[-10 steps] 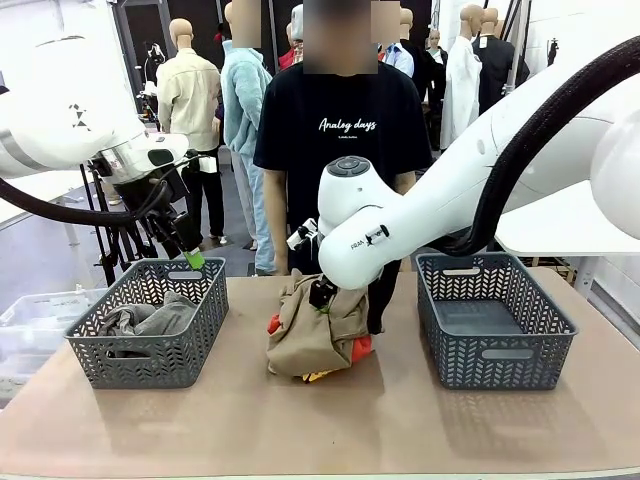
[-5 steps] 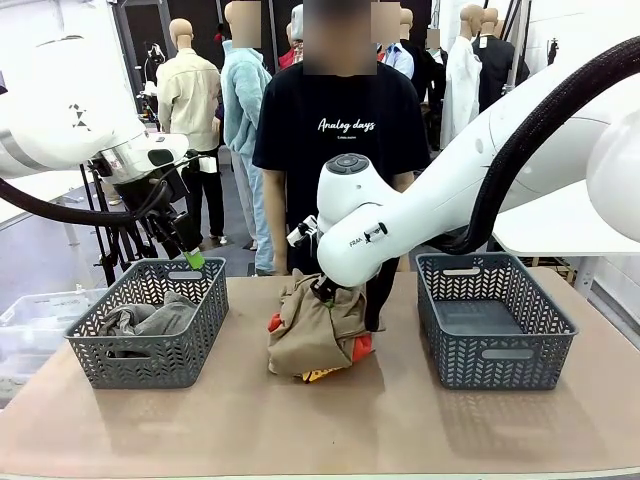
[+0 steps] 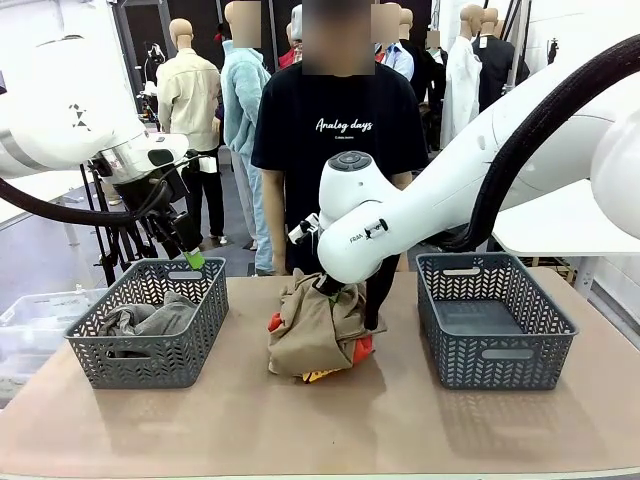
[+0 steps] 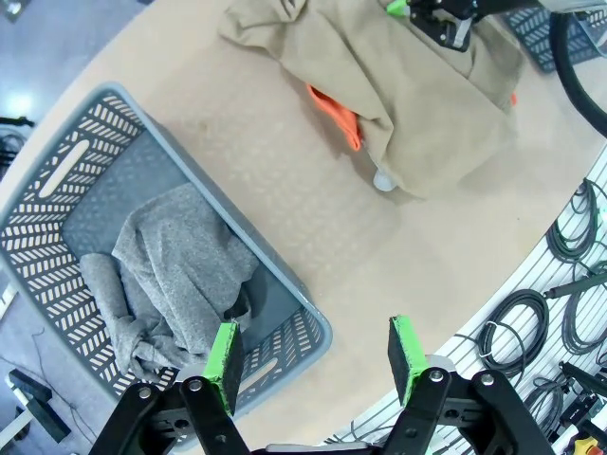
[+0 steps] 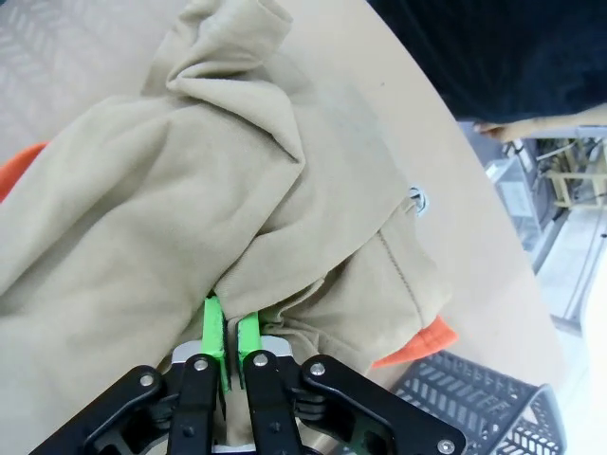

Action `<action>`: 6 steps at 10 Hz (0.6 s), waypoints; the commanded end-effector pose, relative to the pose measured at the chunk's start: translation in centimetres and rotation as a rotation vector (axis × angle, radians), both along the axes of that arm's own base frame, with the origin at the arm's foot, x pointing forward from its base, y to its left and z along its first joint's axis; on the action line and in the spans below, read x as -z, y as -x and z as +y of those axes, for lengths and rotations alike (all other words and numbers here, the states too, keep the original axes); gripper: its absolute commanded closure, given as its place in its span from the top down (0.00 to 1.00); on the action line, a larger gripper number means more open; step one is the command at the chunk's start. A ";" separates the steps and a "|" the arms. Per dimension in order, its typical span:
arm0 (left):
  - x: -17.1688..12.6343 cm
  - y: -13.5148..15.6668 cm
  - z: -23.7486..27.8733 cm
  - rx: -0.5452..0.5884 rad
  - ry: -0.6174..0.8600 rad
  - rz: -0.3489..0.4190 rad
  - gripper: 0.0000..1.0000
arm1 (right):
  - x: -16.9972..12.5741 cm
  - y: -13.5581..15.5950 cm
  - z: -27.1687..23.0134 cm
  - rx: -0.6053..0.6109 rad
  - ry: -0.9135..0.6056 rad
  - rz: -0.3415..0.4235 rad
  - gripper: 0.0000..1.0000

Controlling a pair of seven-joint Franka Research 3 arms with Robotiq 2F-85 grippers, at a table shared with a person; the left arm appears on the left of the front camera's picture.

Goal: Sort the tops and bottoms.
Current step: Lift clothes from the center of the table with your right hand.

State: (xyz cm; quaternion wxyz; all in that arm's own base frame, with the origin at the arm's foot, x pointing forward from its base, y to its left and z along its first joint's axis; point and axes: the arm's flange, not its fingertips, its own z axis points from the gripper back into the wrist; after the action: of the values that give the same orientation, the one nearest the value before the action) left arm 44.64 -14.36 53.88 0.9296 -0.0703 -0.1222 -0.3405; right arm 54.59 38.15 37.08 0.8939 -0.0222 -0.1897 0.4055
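Midway along the tabletop (image 3: pixel 330 425), the right tool (image 5: pixel 230 327) is clamped on a fold of the khaki-tan garment (image 5: pixel 142 218), its green pads pinching the cloth near the top of the heap. That garment lies draped over the orange-red garment (image 3: pixel 362 347), whose edges peek out at the pile's left and right sides, with a bit of yellow showing at the front. The pile sits between two grey lattice baskets, apart from both. The left basket (image 3: pixel 150 365) holds the light grey garment (image 4: pixel 180 275), crumpled on its floor. The right basket (image 3: pixel 495 370) stands at the pile's other side. The left tool (image 4: pixel 316 355) hangs above the left basket's far rim, its jaws spread wide with nothing between them. A person (image 3: pixel 340 130) in a black T-shirt stands at the far side of the tabletop, directly behind the pile.
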 end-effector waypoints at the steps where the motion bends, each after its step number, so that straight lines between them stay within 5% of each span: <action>1: -0.3 0.0 0.1 0.005 -0.013 0.007 0.80 | -1.4 1.6 -1.4 0.021 -0.055 -0.004 0.00; 6: -0.3 0.0 0.1 0.005 -0.013 0.007 0.80 | -19.0 5.4 -4.4 0.021 -0.231 -0.389 0.00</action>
State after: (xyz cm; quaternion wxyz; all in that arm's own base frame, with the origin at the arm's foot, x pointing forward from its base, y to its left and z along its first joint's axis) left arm 44.63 -14.36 53.91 0.9296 -0.0703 -0.1224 -0.3405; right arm 50.74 34.39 55.15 0.8577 -0.0017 -0.3617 0.3654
